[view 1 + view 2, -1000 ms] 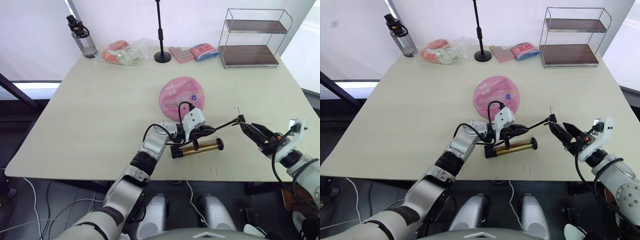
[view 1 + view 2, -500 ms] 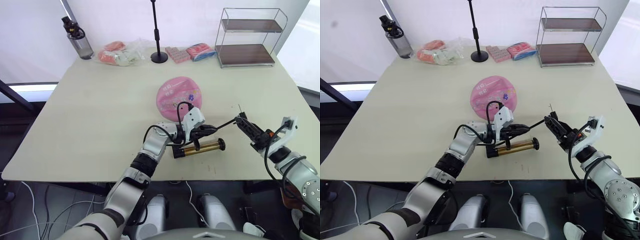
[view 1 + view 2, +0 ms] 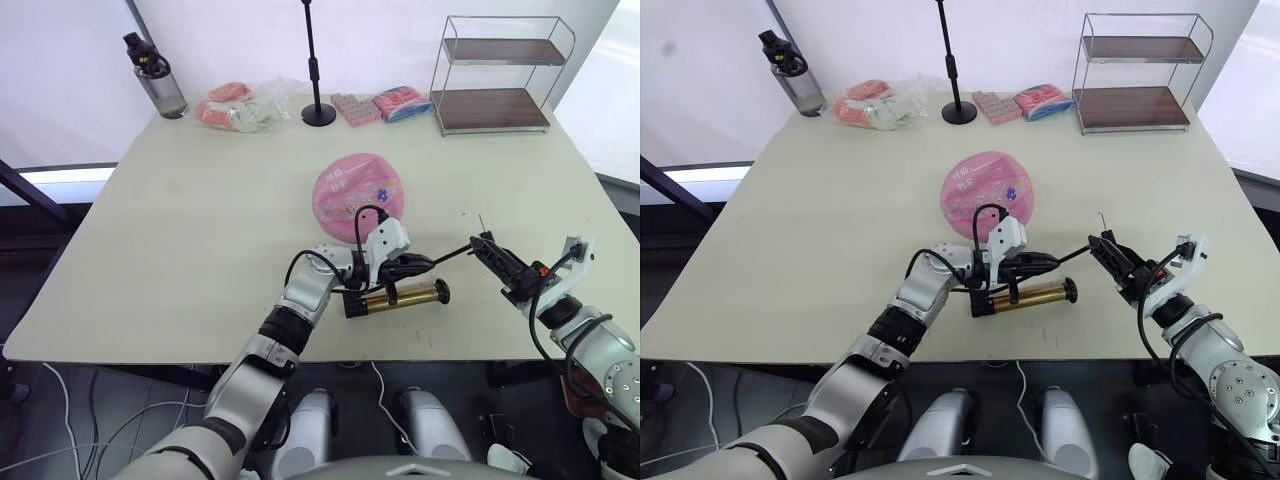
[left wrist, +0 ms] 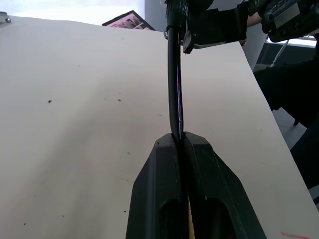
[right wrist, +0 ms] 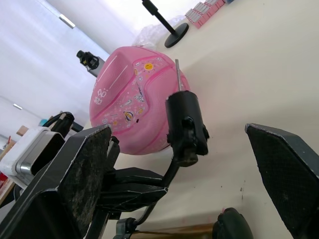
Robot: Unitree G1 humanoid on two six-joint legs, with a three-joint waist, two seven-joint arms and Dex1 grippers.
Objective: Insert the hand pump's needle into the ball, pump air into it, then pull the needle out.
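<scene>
The pink ball (image 3: 358, 195) lies flattened on the middle of the table (image 3: 180, 230). Just in front of it lies the hand pump (image 3: 405, 296), a gold cylinder on its side. My left gripper (image 3: 424, 264) is shut on the pump's black hose (image 4: 174, 74) just above the cylinder. The hose runs right to its black fitting (image 5: 184, 124), from which the needle (image 5: 177, 74) points upward. My right gripper (image 3: 492, 255) is open, its fingers (image 5: 70, 179) spread wide on either side of the fitting, to the right of the ball (image 5: 134, 109).
Along the table's far edge stand a water bottle (image 3: 157, 75), a black pole stand (image 3: 320, 115), pink packets (image 3: 385, 103), a plastic bag of items (image 3: 240, 105) and a two-tier wire shelf (image 3: 495, 75). The front table edge runs close below both grippers.
The camera shifted after the earliest frame. The right gripper and hose tip have stayed about where they were. The left gripper, pump and ball have stayed put.
</scene>
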